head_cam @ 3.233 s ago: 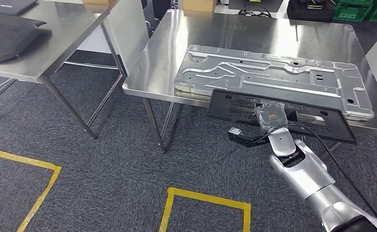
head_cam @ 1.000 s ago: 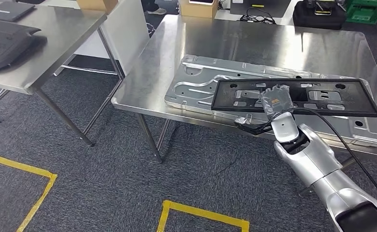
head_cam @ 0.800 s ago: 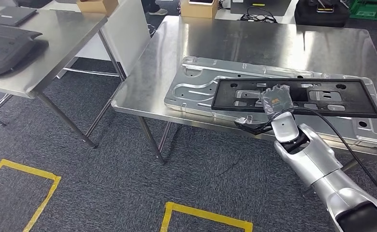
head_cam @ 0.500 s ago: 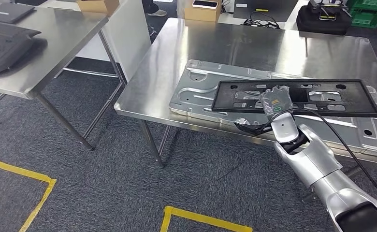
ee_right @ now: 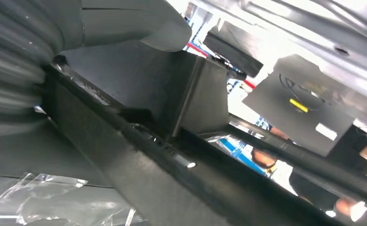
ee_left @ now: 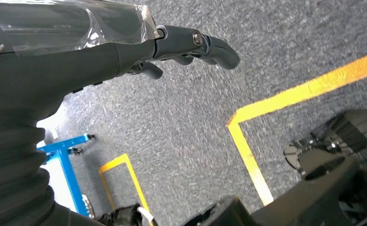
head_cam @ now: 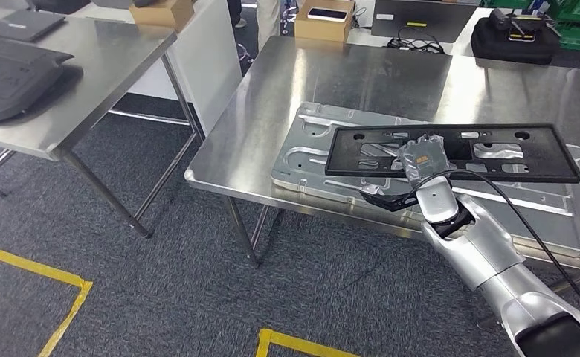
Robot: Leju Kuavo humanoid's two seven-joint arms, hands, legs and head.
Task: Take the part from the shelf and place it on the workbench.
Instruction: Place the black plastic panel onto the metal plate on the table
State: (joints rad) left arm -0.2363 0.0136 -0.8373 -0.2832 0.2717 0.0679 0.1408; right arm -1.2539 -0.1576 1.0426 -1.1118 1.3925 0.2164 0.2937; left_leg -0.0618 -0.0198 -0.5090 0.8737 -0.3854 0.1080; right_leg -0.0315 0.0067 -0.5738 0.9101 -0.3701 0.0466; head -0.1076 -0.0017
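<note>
In the head view my right hand [head_cam: 424, 165] grips the near long edge of a long black plastic frame [head_cam: 510, 140] with cut-outs. The frame hangs level just over a large silver stamped metal panel [head_cam: 313, 152] that lies on the steel workbench [head_cam: 235, 141]. The right wrist view has the black frame [ee_right: 163, 165] close up, running across the picture against my hand. My left hand [ee_left: 191, 44] hangs over the grey carpet with its fingers open and nothing in them.
A second steel table [head_cam: 108, 67] with dark flat items stands at the left, with a gap between the two. Cardboard boxes [head_cam: 324, 21], a laptop and a black bag sit behind the workbench. Yellow tape marks [head_cam: 42, 294] lie on the carpet.
The whole view has shifted as the camera moved closer and to the left. The black frame went from the bench's front edge up and over the metal panel, still in my right hand.
</note>
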